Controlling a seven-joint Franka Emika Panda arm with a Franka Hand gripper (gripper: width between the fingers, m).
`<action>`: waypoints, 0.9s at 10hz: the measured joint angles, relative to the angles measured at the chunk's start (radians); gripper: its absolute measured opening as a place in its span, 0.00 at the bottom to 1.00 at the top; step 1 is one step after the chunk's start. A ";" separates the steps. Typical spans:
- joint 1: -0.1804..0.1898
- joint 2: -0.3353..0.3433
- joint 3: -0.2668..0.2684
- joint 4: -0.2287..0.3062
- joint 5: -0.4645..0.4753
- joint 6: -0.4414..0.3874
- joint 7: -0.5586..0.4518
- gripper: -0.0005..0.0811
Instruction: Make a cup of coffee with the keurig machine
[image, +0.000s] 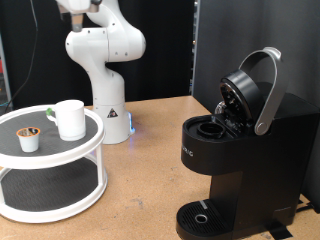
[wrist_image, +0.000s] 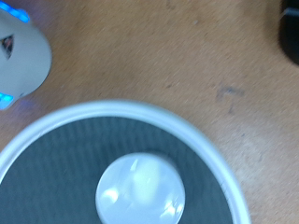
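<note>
- Gripper: only partly visible, in the exterior view. The exterior view shows the white arm (image: 100, 45) and, at the top edge, part of the hand and a finger, and the wrist view shows no fingers, so I cannot tell whether the jaws stand wide or narrow, and nothing is seen held.
- Position, judged: the wrist view looks straight down on the cup (wrist_image: 140, 189), so the hand appears to hang above it.
- Cup location: upright on the top tier of a round two-tier stand (image: 20, 160) at the exterior view's left, near the arm's base. A small white pod (image: 30, 139) sits apart from it on the same tier.
- Keurig machine (image: 235, 150): at the exterior view's right, lid raised, pod chamber exposed, drip tray bare.
- Handling, judged: the cup looks rigid, smooth-glazed and probably slippery, breakable if dropped, moderately light while unfilled. The rim wall or the body offers the likeliest hold; its handle is on its left side in the exterior view, facing the pod.
- Edges and room: the stand's raised white rim encircles the tier, so the cup must rise over it. Open wooden tabletop (image: 150, 160) lies between stand and machine; the lifted lid overhangs the brewing bay.
</note>
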 joint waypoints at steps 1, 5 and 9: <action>-0.001 0.036 -0.010 0.028 -0.007 -0.020 -0.024 0.99; -0.003 0.025 -0.038 0.003 -0.007 0.031 -0.071 0.99; -0.021 0.068 -0.138 0.018 -0.045 0.101 -0.143 0.99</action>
